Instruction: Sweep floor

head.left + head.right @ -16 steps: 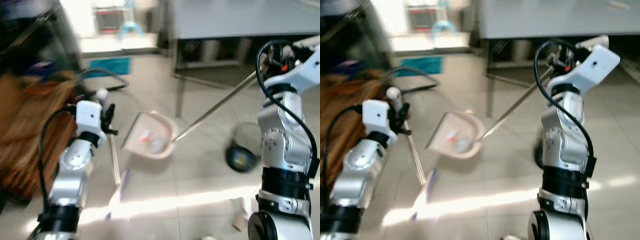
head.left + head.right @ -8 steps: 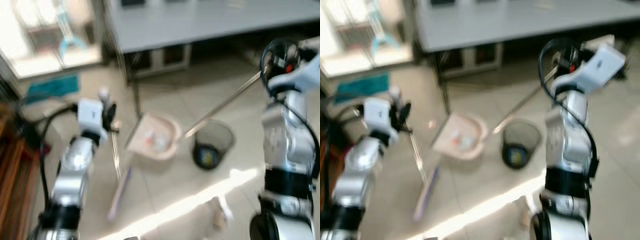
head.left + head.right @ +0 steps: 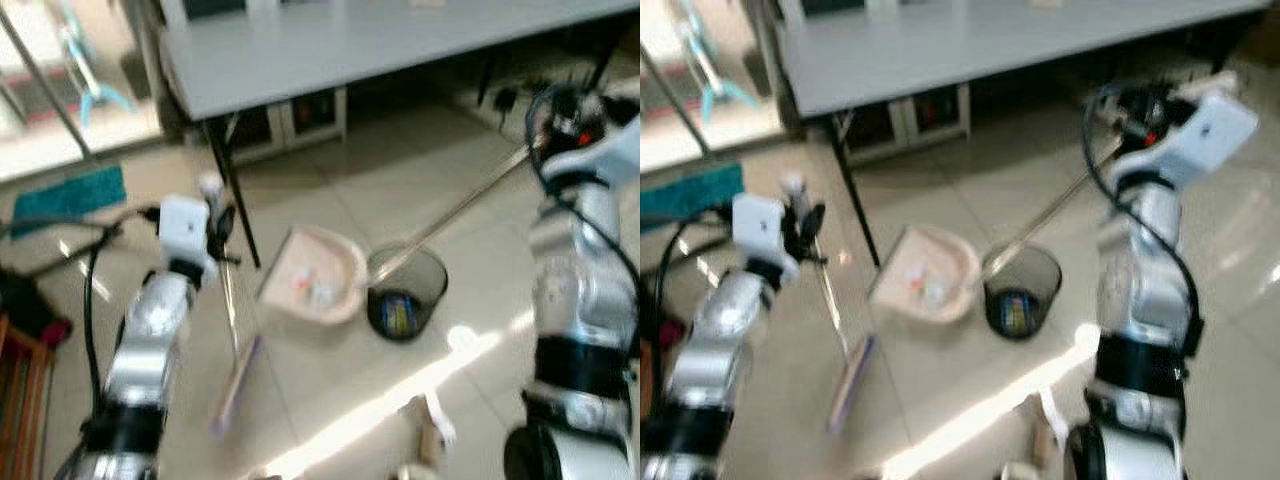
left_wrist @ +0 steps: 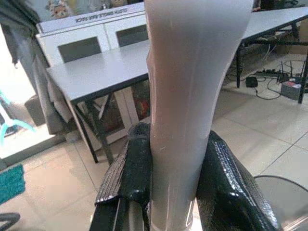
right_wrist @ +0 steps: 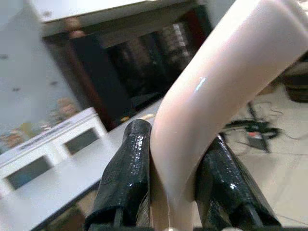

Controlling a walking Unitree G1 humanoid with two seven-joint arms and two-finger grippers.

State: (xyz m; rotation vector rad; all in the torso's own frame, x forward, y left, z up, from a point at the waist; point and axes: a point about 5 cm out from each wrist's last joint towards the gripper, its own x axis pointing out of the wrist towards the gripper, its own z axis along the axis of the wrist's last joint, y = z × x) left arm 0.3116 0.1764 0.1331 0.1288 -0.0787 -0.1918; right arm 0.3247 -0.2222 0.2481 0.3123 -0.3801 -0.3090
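We have carried the loaded dustpan [image 3: 318, 285] to the bin [image 3: 405, 296], now beside it, ready for tipping. Our right pincer [image 5: 175, 192] clamps its handle; our left pincer [image 4: 175, 192] clamps the broom [image 3: 233, 350] near left.

Two silver, cylindrical-jointed arms frame the scene, each carrying a white box-shaped wrist housing; a black cable loops from the left arm [image 3: 150, 330] up to its housing, and another arcs over the right arm [image 3: 580, 290], where a small red-orange spot shows near the wrist. Black bands ring the lower joints. Each gripper's two long fingers [image 4: 137, 178] are glossy, textured black
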